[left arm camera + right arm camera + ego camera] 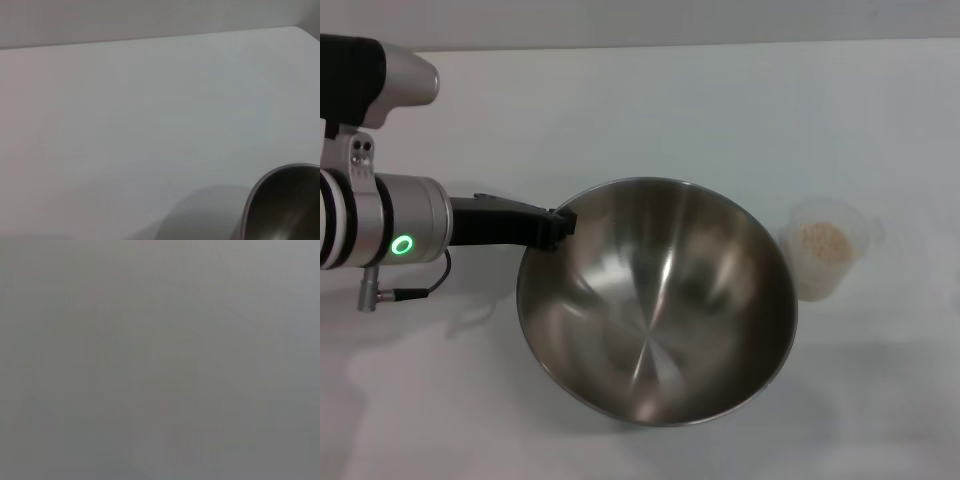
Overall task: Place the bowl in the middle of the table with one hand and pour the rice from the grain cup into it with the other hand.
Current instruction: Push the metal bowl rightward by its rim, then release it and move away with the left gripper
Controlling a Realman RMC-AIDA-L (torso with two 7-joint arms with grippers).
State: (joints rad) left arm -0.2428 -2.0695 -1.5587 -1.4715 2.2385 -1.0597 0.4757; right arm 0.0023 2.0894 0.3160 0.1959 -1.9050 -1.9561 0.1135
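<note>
From the head view, my left gripper [558, 226] is clamped on the rim of the bowl [660, 300], which sits tilted near the middle of the table [620, 110], apparently lifted on my side; a rim pinch is the only purchase a wide, smooth steel shell offers. Its brushed inside shines. Just beside it, on its right, stands the grain cup [825, 260], frosted plastic, upright so the rice [823, 240] stays in a beige heap.

My left wrist view shows matte white tabletop and one curved edge of the bowl.

My right wrist view is blank grey; that gripper is nowhere in view, probably parked.
</note>
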